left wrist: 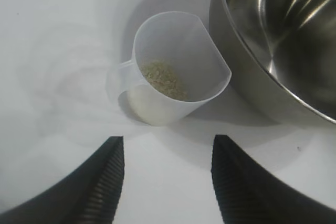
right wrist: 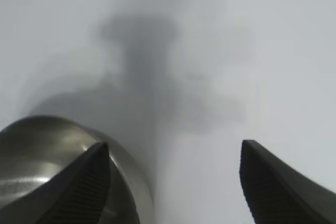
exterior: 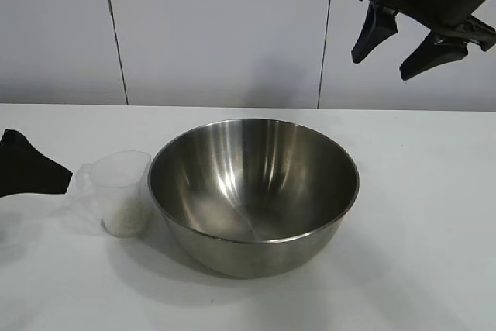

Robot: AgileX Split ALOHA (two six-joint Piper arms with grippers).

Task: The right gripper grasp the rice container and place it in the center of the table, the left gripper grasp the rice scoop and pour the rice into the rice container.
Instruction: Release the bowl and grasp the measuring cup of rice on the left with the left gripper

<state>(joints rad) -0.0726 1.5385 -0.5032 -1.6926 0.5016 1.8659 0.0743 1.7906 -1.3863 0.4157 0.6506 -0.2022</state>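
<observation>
Translucent plastic, the rice scoop (left wrist: 173,72) looks light and tippy; take its side handle. It stands beside the rice container (exterior: 253,191) mid-surface. Left gripper (left wrist: 167,177) jaws gape, empty, before it; right gripper (exterior: 408,40) hangs high, open, empty.

The left claw (left wrist: 165,182), fingers apart, faces the rice scoop (left wrist: 176,72) beside the rice container (left wrist: 247,72).

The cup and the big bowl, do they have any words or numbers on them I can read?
None can be read.
The rice scoop: no marks show on its clear walls.
The rice container: plain shiny steel, no label.
The table and both grippers: no writing either.
</observation>
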